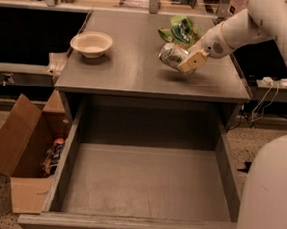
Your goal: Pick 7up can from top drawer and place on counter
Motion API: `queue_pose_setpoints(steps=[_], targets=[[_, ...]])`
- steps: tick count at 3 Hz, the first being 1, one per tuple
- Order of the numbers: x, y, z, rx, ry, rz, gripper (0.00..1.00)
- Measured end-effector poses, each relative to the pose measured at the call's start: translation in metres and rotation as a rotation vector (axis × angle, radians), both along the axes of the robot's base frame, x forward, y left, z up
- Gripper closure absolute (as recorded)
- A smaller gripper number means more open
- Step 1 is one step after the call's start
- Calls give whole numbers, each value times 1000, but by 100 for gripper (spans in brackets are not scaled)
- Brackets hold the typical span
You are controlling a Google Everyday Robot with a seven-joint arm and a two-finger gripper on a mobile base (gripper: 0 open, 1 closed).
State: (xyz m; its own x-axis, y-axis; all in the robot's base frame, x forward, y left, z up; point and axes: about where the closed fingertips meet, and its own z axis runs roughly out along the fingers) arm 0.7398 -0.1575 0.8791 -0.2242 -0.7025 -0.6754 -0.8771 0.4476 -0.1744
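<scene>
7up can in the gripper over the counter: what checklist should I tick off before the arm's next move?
1. 7up can out of the top drawer: ok, nothing lies on the drawer floor.
2. Gripper opening around the can, above the right half of the counter: ok.
3. Bare surface under the can: ok.
4. Can upright for setting down: not ok, it is tilted.
5. Clearance from the green snack bag just behind: cannot tell, they look close.
6. White bowl out of the way: ok, it sits far left.
</scene>
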Motion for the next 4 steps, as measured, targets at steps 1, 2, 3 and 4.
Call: queue_pose_setpoints(steps=[1,2,3,4], targets=[[4,7,-6,-5,29,15,52],[5,10,-9,-5,40,24,28],[5,10,-9,-5,40,24,6],[5,10,1,-10,4,18,0]])
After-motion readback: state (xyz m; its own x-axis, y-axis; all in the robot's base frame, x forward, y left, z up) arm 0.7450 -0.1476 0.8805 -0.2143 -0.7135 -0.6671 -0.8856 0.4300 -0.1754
